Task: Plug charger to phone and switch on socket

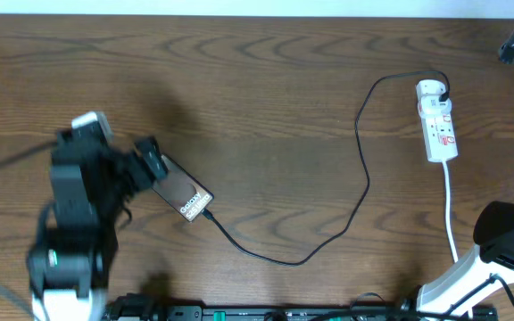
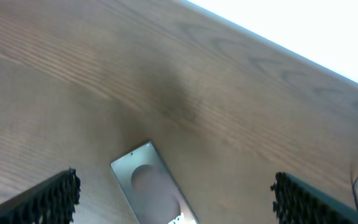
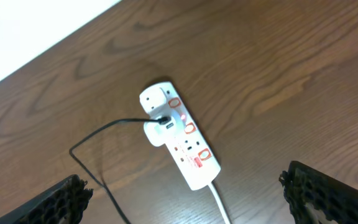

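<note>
Nearby, along the front edge of the desk (image 1: 275, 107), the right arm (image 1: 507, 241) sits folded in the right corner and the left arm (image 1: 74, 223) stands at the left. The left claw (image 2: 174, 183) hangs wide over the phone (image 1: 184, 193), one of its fingers (image 2: 48, 199) on each side and clear of it. The phone lies flat and slanted on the left part of the desk, with its lettered end toward the front.

The charger (image 1: 364, 178) meets that end; whether its tip is seated cannot be told. From there the cable loops through the front middle and climbs over bare wood to the far right.

The right claw (image 3: 185, 183) is wide too and holds nothing. In its wrist view the socket (image 3: 179, 140) lies below, untouched. The socket rests at the far right, lengthwise front to back, and its white cord (image 1: 451, 214) runs toward the front edge. Its farthest outlet holds the charger's white plug (image 3: 157, 127), and red switches (image 3: 190, 127) line one side.

Open wood spreads between phone and socket and on toward the far edge.
</note>
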